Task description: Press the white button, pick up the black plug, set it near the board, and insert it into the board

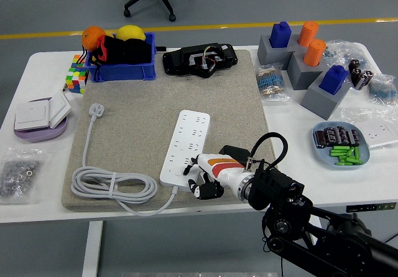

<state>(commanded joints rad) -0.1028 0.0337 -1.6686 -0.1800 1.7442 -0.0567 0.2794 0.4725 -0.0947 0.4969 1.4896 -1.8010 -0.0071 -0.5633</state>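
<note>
A white power strip [186,146] lies slanted on the grey mat [137,127]; its white cord [115,183] is coiled at the mat's near left and ends in a white plug [96,110]. My right hand [200,176], white with orange stripes and black fingers, is at the strip's near end. Its fingers are curled and hold nothing, and one fingertip [192,164] touches or nearly touches the strip's near right corner. The button itself is hidden or too small to tell. A black plug unit with wires [200,60] rests at the mat's far edge. The left arm is out of view.
A blue bin [121,70] with fruit stands far left, beside a colour cube [76,78] and a purple plate [37,131] of white switches. Grey blocks [311,71] with blue and orange cylinders stand far right. A blue dish [342,146] of batteries and a screw bag [18,171] flank the mat.
</note>
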